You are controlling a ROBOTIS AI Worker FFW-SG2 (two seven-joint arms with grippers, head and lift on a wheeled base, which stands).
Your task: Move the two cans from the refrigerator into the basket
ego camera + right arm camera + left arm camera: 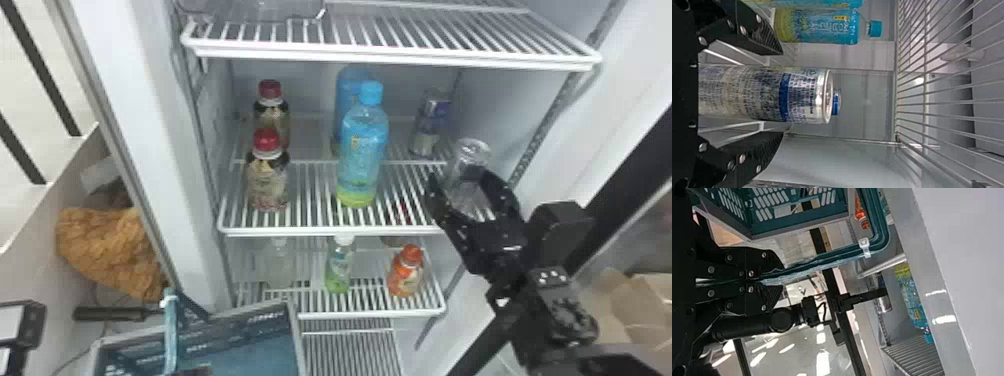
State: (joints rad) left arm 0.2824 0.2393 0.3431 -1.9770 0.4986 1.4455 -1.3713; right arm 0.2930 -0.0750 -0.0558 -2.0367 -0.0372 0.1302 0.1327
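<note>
The refrigerator (135, 100) has smooth, glossy white walls around wire shelves of thin parallel bars. Beside its opening stands the basket (230, 357), hard teal plastic with slotted walls and a rounded rim, holding neither can. A shaggy, tan-brown mass (107, 245) lies on the far side of the refrigerator's white frame. The right gripper (460, 176) holds its black, ridged fingers apart, one on each side of the front can; the left gripper (192, 371) is clamped on the basket's rim. On the middle wire shelf (330, 231), a tall, clear bottle in blue and yellow-green (364, 150) stands before another blue one (347, 90), with two squat, red-capped bottles (268, 175) to their left. Near the right wall, on that same shelf, both cans stand upright: the front can (467, 162), a shiny metal cylinder with a blue band, and the rear can (430, 122), silver and blue. Below, a small orange bottle (406, 272) sits on the lower wire shelf (370, 315).
</note>
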